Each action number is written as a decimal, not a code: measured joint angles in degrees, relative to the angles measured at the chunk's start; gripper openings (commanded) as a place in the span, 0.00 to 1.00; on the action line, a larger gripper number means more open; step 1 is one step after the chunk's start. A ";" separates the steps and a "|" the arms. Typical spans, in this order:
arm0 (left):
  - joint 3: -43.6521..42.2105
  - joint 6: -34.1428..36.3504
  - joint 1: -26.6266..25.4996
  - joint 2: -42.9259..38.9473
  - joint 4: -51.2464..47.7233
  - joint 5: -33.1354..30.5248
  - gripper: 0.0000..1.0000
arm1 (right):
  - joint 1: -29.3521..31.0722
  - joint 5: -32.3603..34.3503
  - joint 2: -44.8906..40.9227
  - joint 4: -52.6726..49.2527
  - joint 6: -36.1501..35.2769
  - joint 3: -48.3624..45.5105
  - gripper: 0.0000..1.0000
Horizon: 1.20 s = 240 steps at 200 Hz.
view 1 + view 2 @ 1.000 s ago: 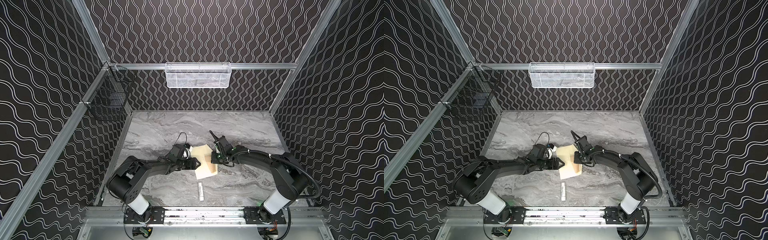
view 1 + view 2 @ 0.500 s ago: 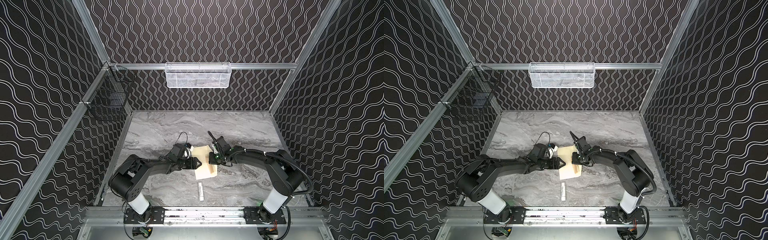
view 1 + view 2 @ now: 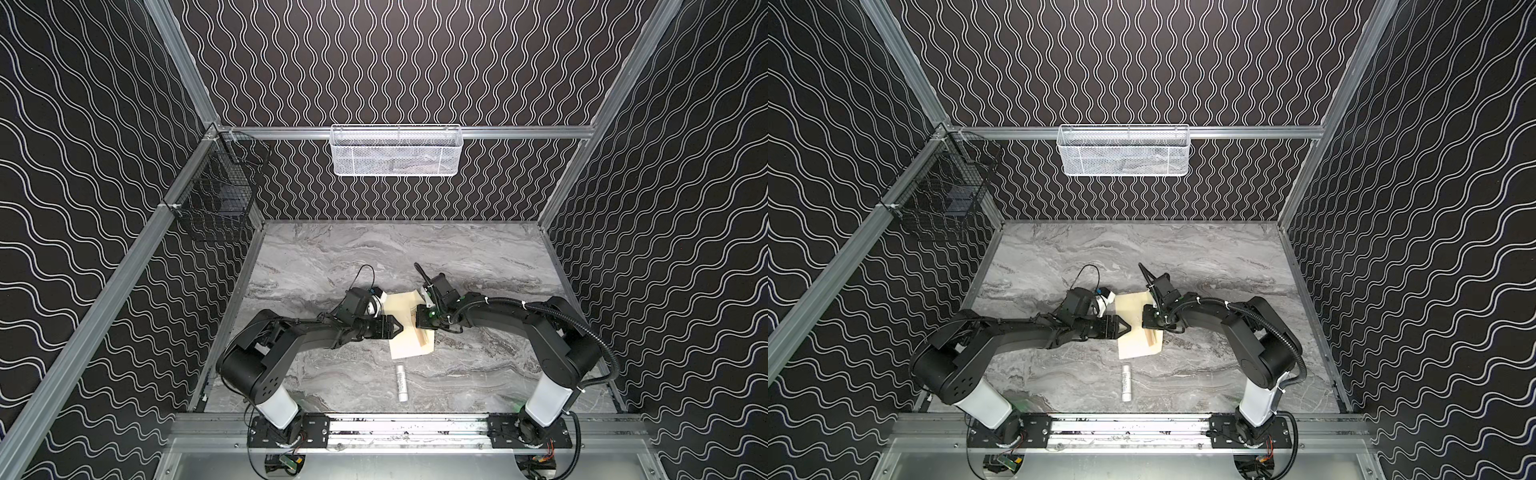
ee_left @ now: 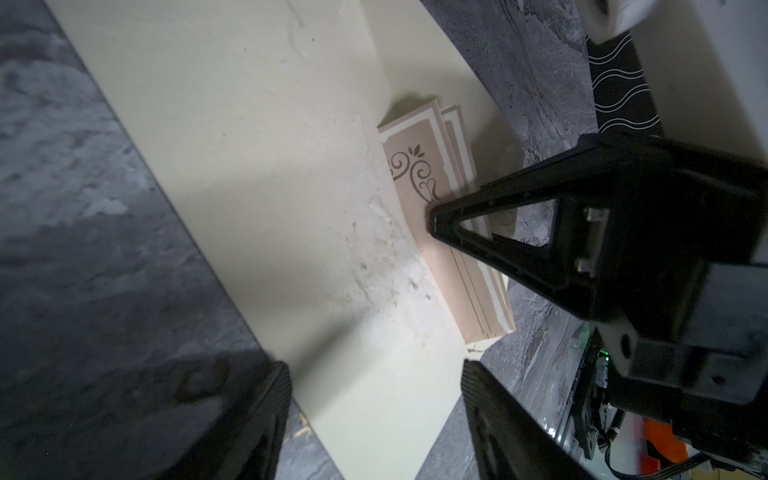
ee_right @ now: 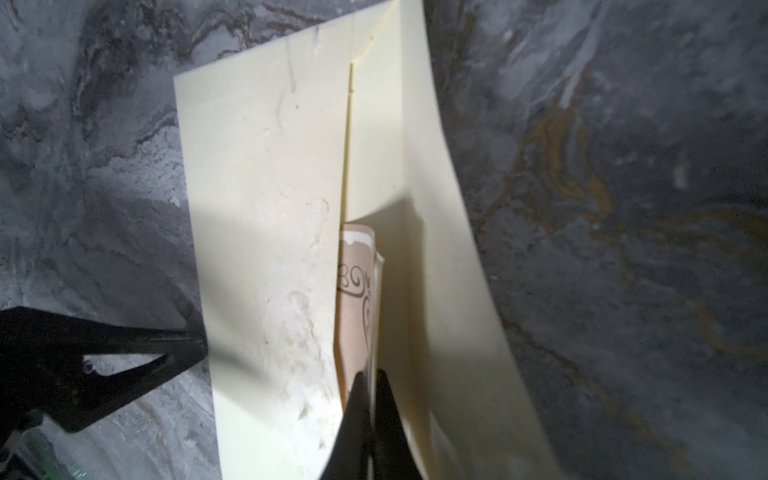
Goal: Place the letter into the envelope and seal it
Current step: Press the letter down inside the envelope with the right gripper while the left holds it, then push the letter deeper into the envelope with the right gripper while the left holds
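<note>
Folded letter point(image 4: 419, 195) partway inside envelope point(image 4: 257, 174), right claw point(image 5: 369, 376) pinching it.
One end of the letter pokes out of the envelope's open side, the rest is tucked under its top panel, with the flap point(image 5: 436, 249) curved up beside it. The right claw is clamped tight on that exposed end. The left claw point(image 4: 374, 374) has jaws well apart and grips nothing, one tip at the envelope's opposite edge. Envelope lies on worktop point(image 3: 478, 257); white stick point(image 3: 401, 382) lies apart from the envelope, on its front side.
</note>
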 measured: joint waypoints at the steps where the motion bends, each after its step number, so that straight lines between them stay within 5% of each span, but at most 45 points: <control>1: 0.02 0.00 0.00 0.02 0.00 0.02 0.70 | 0.00 0.00 0.00 0.00 0.00 0.00 0.02; 91: 1.73 1.11 0.00 0.55 -2.45 0.50 0.70 | 0.20 2.23 -0.70 -3.69 -1.29 3.15 0.26; 240: 1.62 1.03 -0.31 -4.94 -7.37 -3.78 0.78 | 2.29 7.85 -5.31 -8.87 -1.64 2.89 0.46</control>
